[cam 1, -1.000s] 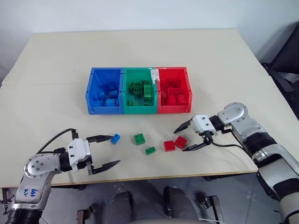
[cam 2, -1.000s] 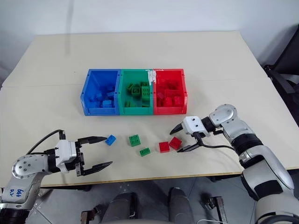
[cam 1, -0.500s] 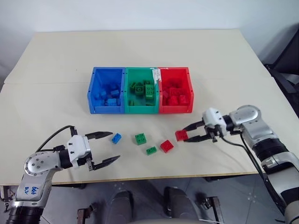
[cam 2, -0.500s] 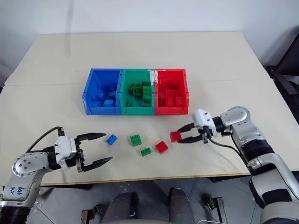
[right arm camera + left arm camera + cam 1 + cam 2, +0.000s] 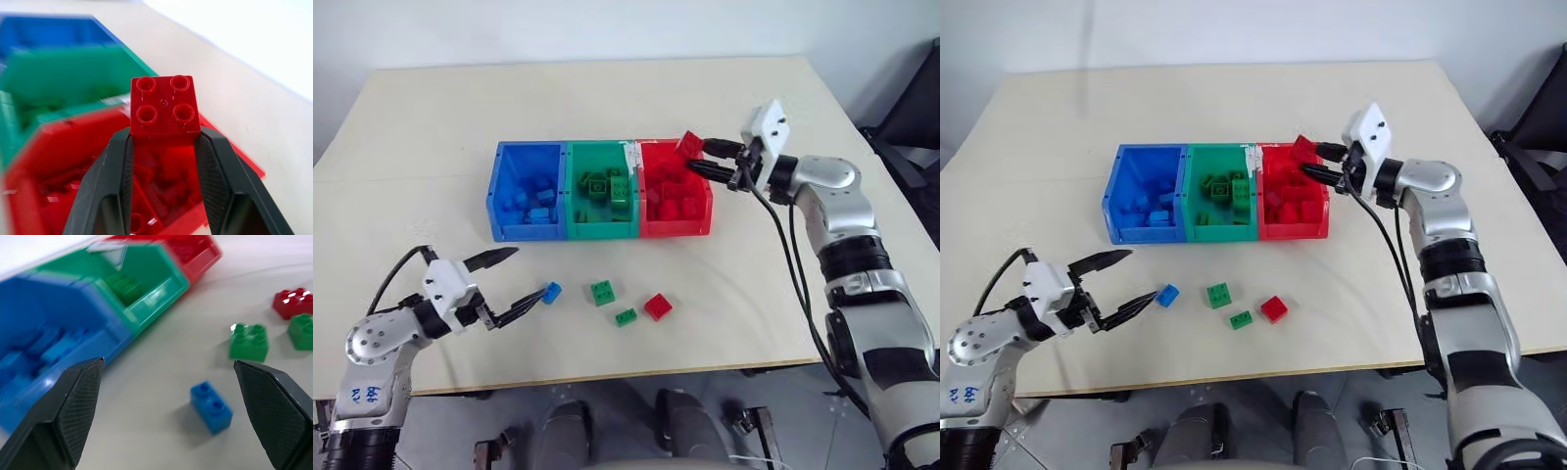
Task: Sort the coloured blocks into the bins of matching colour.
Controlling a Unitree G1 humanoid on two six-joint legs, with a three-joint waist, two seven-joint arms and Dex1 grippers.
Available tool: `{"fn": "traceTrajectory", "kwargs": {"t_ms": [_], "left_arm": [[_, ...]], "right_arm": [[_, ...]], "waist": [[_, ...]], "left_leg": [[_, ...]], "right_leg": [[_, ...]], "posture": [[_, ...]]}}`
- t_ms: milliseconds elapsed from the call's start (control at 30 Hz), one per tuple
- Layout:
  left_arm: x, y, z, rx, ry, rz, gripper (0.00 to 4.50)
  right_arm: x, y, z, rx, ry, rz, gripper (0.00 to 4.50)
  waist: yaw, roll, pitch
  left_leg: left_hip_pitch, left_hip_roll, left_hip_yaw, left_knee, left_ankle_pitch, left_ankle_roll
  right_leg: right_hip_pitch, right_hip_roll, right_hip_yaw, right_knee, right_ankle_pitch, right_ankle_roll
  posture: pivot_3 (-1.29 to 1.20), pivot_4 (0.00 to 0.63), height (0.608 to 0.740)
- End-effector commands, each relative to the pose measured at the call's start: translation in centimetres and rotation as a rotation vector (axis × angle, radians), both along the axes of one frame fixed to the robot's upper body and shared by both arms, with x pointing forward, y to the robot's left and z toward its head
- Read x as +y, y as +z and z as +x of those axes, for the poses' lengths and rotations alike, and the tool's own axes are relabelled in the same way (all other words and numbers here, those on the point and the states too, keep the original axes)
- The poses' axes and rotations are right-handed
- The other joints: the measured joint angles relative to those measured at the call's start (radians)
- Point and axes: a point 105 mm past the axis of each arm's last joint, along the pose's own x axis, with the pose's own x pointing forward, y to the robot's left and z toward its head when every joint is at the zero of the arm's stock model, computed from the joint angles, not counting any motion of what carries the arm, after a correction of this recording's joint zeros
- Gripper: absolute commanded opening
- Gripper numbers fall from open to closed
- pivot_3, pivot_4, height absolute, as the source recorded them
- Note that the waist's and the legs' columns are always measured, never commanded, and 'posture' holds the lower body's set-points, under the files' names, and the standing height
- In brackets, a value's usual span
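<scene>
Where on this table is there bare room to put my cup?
Behind the bins, the table is bare to its far edge, as are both side strips. In front it is crowded: blue block, two green blocks, red block.

beige table (image 5: 431,127), joined bins (image 5: 570,233), four loose blocks (image 5: 603,292)
</scene>
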Motion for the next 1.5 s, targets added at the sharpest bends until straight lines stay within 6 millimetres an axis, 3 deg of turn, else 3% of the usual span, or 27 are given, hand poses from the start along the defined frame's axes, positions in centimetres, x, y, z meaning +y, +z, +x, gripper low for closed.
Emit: {"fn": "traceTrajectory", "kwargs": {"t_ms": [33,233,333,500,567,700,900,967,1100,1267,1500], "left_arm": [[-0.5,2.4,-0.6,-0.086,-0.014,-0.024,4.50],[-1.6,3.5,-1.1,-0.103,-0.025,-0.048,4.50],[-1.6,2.7,-1.5,-0.064,-0.033,-0.030,4.50],[-2.4,0.9,-2.2,0.007,-0.139,0.059,4.50],[-3.0,0.4,-2.1,0.028,-0.196,0.084,4.50],[-4.2,-0.2,-1.6,0.072,-0.306,0.097,4.50],[-5.7,-0.7,-0.8,0.085,-0.438,0.142,4.50],[-5.9,-0.7,-0.8,0.086,-0.471,0.148,4.50],[-5.6,-0.6,-0.6,0.071,-0.483,0.164,4.50],[-4.2,-0.8,-0.7,0.064,-0.419,0.169,4.50],[-1.7,-2.0,-2.7,0.114,-0.318,0.186,4.50]], "right_arm": [[0.1,0.3,0.2,0.009,0.008,-0.011,2.34],[0.1,0.3,-0.1,0.016,0.048,-0.013,4.47],[-0.6,0.9,-2.2,-0.019,0.178,0.012,4.49],[-3.7,1.1,-6.3,-0.112,0.297,0.019,4.49],[-5.7,0.1,-8.5,-0.116,0.318,-0.019,4.49],[-9.6,-3.8,-13.2,0.025,0.302,-0.132,4.49],[-14.3,-7.4,-17.4,0.089,0.133,-0.190,4.49],[-14.7,-8.3,-18.3,0.120,0.130,-0.214,4.49],[-13.0,-8.9,-18.3,0.127,0.190,-0.209,4.49],[-7.9,-8.8,-16.8,0.141,0.397,-0.207,4.49],[-0.8,-8.8,-15.1,0.175,0.735,-0.273,4.49]], "waist": [[0.000,0.000,0.000],[-0.004,0.000,0.000],[-0.003,0.000,0.000],[0.012,0.000,0.000],[0.025,0.000,0.000],[0.051,0.000,0.000],[0.045,0.000,0.000],[0.043,0.000,0.000],[0.021,0.000,0.000],[0.004,0.000,0.000],[-0.001,0.000,0.000]], "left_leg": [[-0.003,0.000,0.000,0.001,0.000,0.000],[-0.008,-0.001,0.000,0.002,-0.001,0.001],[-0.008,0.000,0.000,0.002,-0.001,0.001],[-0.008,-0.001,0.000,0.003,-0.001,0.001],[-0.008,0.000,0.001,0.003,-0.001,0.001],[-0.007,-0.001,-0.001,0.005,-0.001,0.001],[-0.003,0.001,0.003,0.010,-0.003,0.001],[0.002,0.001,0.007,0.010,-0.004,0.002],[0.011,0.003,0.008,0.009,-0.006,0.004],[0.013,0.005,0.009,0.009,-0.006,0.004],[0.013,0.005,0.009,0.009,-0.008,0.005]], "right_leg": [[-0.002,0.000,0.000,0.000,0.000,0.000],[-0.006,0.000,0.000,-0.001,0.001,0.001],[-0.006,0.001,0.000,-0.001,0.001,0.001],[-0.006,0.000,-0.001,-0.002,0.001,0.001],[-0.005,0.001,-0.001,-0.002,0.001,0.002],[-0.002,0.001,-0.003,-0.005,0.001,0.002],[0.000,0.001,-0.004,-0.006,0.003,0.005],[0.003,0.000,-0.003,-0.005,0.003,0.005],[0.011,0.000,-0.002,-0.006,0.003,0.003],[0.012,0.001,-0.002,-0.005,0.005,0.001],[0.011,0.000,-0.003,-0.005,0.005,0.001]], "posture": [[0.00,0.150,0.740],[0.00,0.150,0.740],[0.00,0.150,0.740],[0.00,0.150,0.740],[0.00,0.150,0.740],[0.00,0.150,0.740],[0.00,0.150,0.740],[0.00,0.150,0.740],[0.00,0.150,0.740],[0.00,0.150,0.740],[0.00,0.150,0.740]]}}
